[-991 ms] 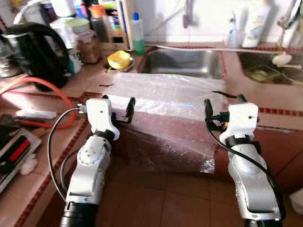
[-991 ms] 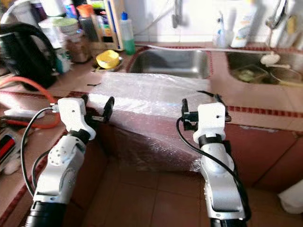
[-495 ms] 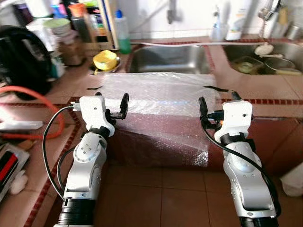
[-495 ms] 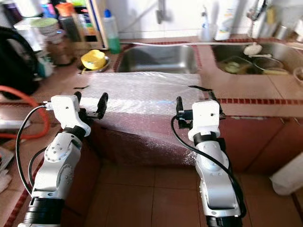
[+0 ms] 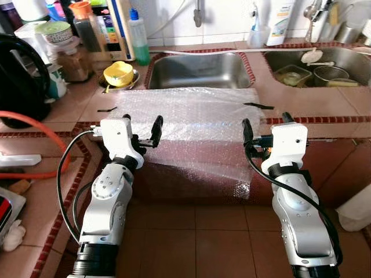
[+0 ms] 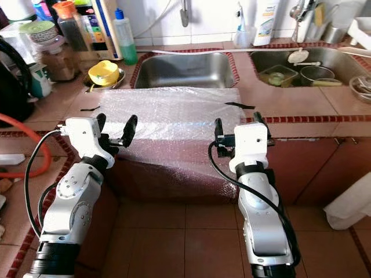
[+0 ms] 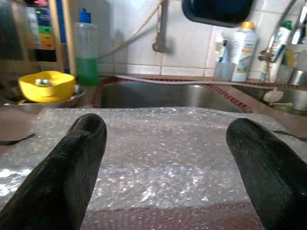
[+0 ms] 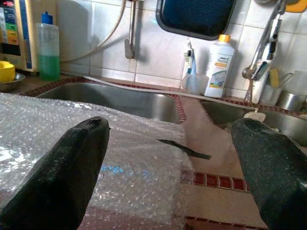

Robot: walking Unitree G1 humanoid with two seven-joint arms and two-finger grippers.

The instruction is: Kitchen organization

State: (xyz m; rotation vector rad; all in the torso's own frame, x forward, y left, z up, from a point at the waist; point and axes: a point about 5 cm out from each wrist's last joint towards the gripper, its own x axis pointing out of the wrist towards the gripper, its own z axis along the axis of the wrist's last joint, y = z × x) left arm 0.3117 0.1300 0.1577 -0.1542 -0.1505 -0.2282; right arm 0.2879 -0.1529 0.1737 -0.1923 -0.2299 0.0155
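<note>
A sheet of bubble wrap (image 5: 185, 113) lies on the tiled counter in front of the steel sink (image 5: 197, 69) and hangs over the counter's front edge. My left gripper (image 5: 141, 128) stands open at the sheet's left edge, near the counter's front, with nothing between its fingers. My right gripper (image 5: 265, 125) stands open at the sheet's right edge, also with nothing held. Both wrist views look across the bubble wrap (image 7: 158, 158) toward the sink (image 8: 120, 98). A yellow bowl (image 5: 118, 73) sits in a metal dish left of the sink.
A black kettle (image 5: 20, 75), jars and bottles crowd the counter's left back. An orange hose (image 5: 40, 124) loops at the left. A second sink (image 5: 322, 66) with dishes lies at the right. Black tape strips (image 5: 258, 106) lie beside the sheet. Brown tiled floor lies below.
The camera has shifted, so the whole scene moved leftward and upward in the picture. Both grippers stay open at the sheet's two edges, with little motion relative to it.
</note>
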